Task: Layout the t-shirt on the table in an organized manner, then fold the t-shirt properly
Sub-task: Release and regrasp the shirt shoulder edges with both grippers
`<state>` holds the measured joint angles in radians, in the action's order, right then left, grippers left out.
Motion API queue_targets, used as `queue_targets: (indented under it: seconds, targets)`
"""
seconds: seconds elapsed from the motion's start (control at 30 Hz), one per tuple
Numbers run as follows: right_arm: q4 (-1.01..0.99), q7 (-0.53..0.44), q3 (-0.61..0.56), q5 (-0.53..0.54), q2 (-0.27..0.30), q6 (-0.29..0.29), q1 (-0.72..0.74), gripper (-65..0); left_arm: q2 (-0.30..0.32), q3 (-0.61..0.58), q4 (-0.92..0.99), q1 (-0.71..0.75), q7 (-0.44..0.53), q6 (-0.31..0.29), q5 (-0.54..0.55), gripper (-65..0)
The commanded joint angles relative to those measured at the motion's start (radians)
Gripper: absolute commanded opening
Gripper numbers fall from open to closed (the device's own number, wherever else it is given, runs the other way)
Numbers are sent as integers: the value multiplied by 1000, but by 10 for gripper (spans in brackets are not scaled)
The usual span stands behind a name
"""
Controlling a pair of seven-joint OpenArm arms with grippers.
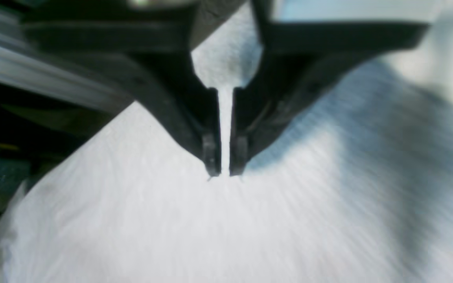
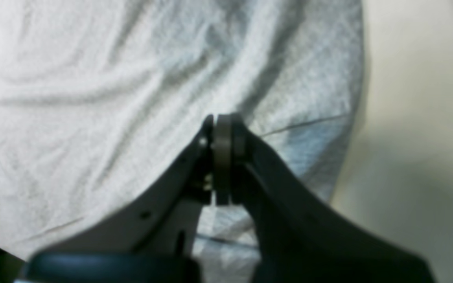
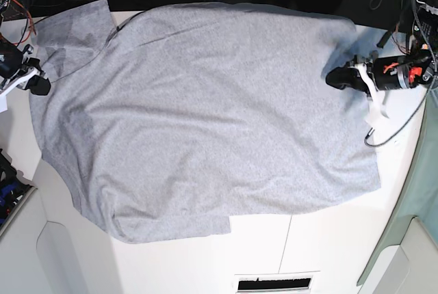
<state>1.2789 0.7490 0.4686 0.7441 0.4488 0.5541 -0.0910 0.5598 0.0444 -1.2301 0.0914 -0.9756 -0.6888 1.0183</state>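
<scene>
The t-shirt point(image 3: 205, 116) lies spread across most of the table point(image 3: 328, 239), plain grey side up, its lower edge near the front of the table and its far edge at the back. The left gripper point(image 1: 225, 173) is at the shirt's right edge, fingers point(image 1: 210, 151) nearly closed above the shirt fabric, nothing between them yet. The right gripper point(image 2: 222, 122) is at the left edge, fingers pressed together over the cloth; whether they pinch it cannot be told.

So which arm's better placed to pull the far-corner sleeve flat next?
Right, probably. The right hand sits at the edge of the t-shirt, just beside that sleeve; the left hand is at the opposite end.
</scene>
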Motion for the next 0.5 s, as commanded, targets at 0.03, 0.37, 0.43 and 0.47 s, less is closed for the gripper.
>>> queue_targets:
  seconds: [0.03, 0.37, 0.43, 0.47]
  targets:
    - [16, -16, 7, 16, 15, 5, 10, -650, -13, 7, -11, -11, 48, -9, -85, -611]
    - [16, -47, 7, 15, 14, 4, 13, -650, -64, 7, 218, -199, 254, 79, -458, -632]
    - [16, -52, 7, 15, 13, 4, 13, -650, -73, 4, 306, -283, 277, 79, -487, -633]
    - [16, -53, 7, 15, 13, 4, 13, -650, -79, 4, 351, -325, 293, 80, -504, -633]
